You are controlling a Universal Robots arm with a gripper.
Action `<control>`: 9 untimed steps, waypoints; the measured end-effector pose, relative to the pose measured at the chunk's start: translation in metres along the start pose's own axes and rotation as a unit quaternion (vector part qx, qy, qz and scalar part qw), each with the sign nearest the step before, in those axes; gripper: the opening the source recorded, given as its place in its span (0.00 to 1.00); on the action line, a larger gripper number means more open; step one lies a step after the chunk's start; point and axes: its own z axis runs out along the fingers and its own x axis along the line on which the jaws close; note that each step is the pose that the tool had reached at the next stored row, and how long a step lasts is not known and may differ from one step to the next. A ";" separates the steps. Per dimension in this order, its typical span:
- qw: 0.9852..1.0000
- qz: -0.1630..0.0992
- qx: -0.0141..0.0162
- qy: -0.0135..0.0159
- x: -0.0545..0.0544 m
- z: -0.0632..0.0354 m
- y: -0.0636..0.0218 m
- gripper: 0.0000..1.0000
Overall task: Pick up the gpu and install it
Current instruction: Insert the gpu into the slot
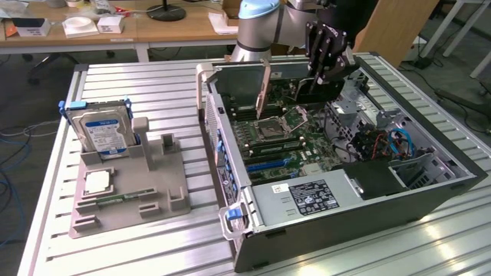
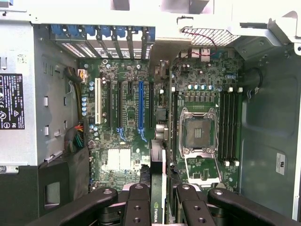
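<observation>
My gripper point(image 1: 316, 86) hangs inside the open computer case point(image 1: 429, 192), shut on the gpu point(image 1: 305, 95). In the wrist view the gpu point(image 2: 158, 214) is edge-on: a thin green card with a logo between my black fingers point(image 2: 137, 207), running away to its silver end bracket point(image 2: 162, 52) by the rear slot openings. The card hovers above the motherboard point(image 2: 124, 141). It lies parallel to the long blue slot point(image 2: 140, 108), offset toward the CPU socket point(image 2: 198, 134).
A grey fixture point(image 1: 130, 192) on the slatted table at the exterior view's left holds a blue-labelled hard drive point(image 1: 103, 129), a CPU chip point(image 1: 98, 183) and a narrow memory stick point(image 1: 115, 199). Inside the case are the power supply point(image 1: 303, 198), blue cables point(image 1: 403, 144) and memory slots point(image 2: 228, 122).
</observation>
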 end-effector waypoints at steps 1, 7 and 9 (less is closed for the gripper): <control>1.000 0.000 0.000 0.000 0.000 0.0003 0.0008 0.26; 1.000 0.000 0.000 0.000 0.000 0.0026 0.0080 0.26; 1.000 0.000 0.000 0.000 0.000 0.0050 0.0123 0.26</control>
